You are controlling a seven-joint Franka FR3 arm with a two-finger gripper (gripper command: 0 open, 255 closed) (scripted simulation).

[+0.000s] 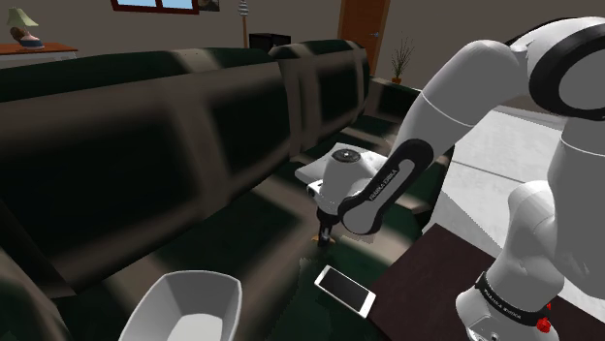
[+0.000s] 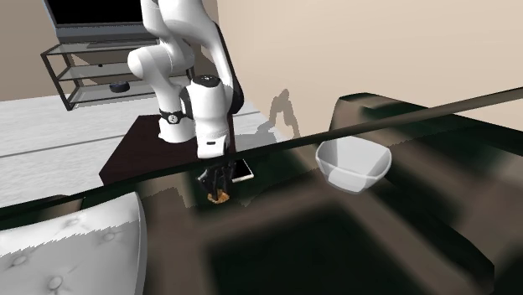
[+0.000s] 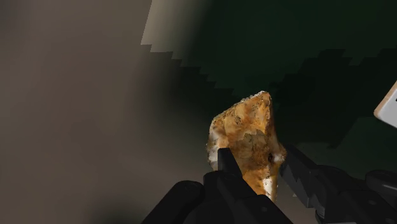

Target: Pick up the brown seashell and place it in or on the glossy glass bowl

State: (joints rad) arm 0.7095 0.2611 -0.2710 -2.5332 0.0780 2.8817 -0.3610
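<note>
- Seashell [image 3: 245, 127]: a rough, orange-brown lump with pale patches. It sat right at the tip of the gripper [image 3: 254, 154], upright between the two black fingers [image 3: 227, 167].
- From the wrist view, both fingers pressed against its sides, so the gripper was clamped on the seashell.
- From across the sofa, the seashell [image 2: 220, 198] showed just beneath the gripper [image 2: 220, 180], low over the dark seat. I could not tell whether it touched the cushion or hung just above it.
- The arm [image 1: 383, 184] came in from the stand [image 1: 436, 281] and bent steeply, with the gripper [image 1: 327, 231] pointing straight down at the seat.
- The bowl [image 1: 160, 300] looked plain white, with sloping walls and an open top. It stood on the same seat, well apart from the gripper and off to one side of it.
- In the second exterior view, the bowl [image 2: 335, 172] lay far along the sofa from the gripper, and nothing was inside it.
- A phone [image 1: 344, 289] with a dark screen and a white frame lay flat near the gripper, on the stand's side of it, at the seat's front edge. Its corner [image 3: 387, 105] showed beyond the gripper's fingers.
- The sofa [image 1: 145, 145] was dark and glossy, with its backrest rising on the far side of the gripper from the stand.
- A white tufted cushion [image 2: 75, 243] sat well away from the gripper, on the side opposite the bowl.
</note>
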